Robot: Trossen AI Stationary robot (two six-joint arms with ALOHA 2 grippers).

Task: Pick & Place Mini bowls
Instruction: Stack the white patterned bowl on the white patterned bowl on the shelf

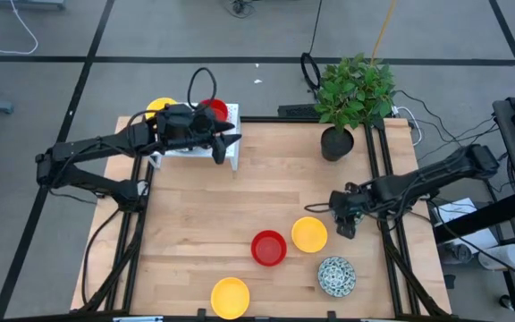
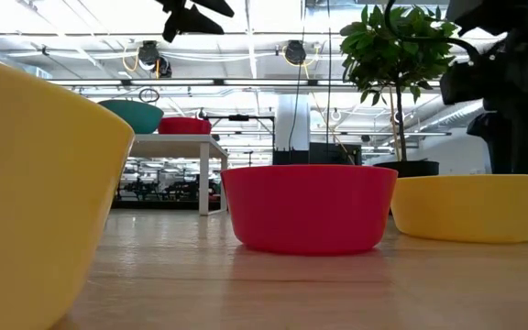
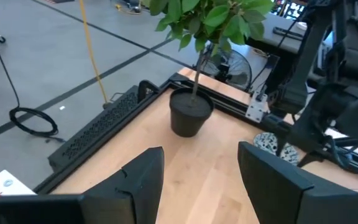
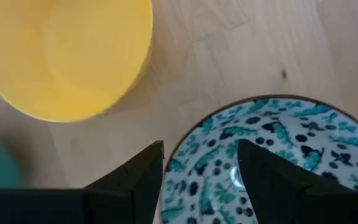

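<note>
Pale wooden planks make up the table [image 1: 195, 224], with a leafy plant in a black pot [image 1: 336, 143] at its far right corner. Four mini bowls lie loose toward the near edge: a red bowl [image 1: 268, 248], a yellow bowl [image 1: 309, 233] just beside it, another yellow bowl [image 1: 230, 296] at the front, and a speckled bowl [image 1: 336, 275]. More sit on a white stand [image 1: 226, 148] at the far left, where the left gripper [image 3: 201, 180] hovers, fingers apart and empty. The right gripper [image 4: 201, 168] hangs low with fingers spread over the speckled bowl's glossy rim, so it seems. A clean pick means straddling that thin, slick rim squarely before closing. The plain bowls look smooth, round and shallow.
</note>
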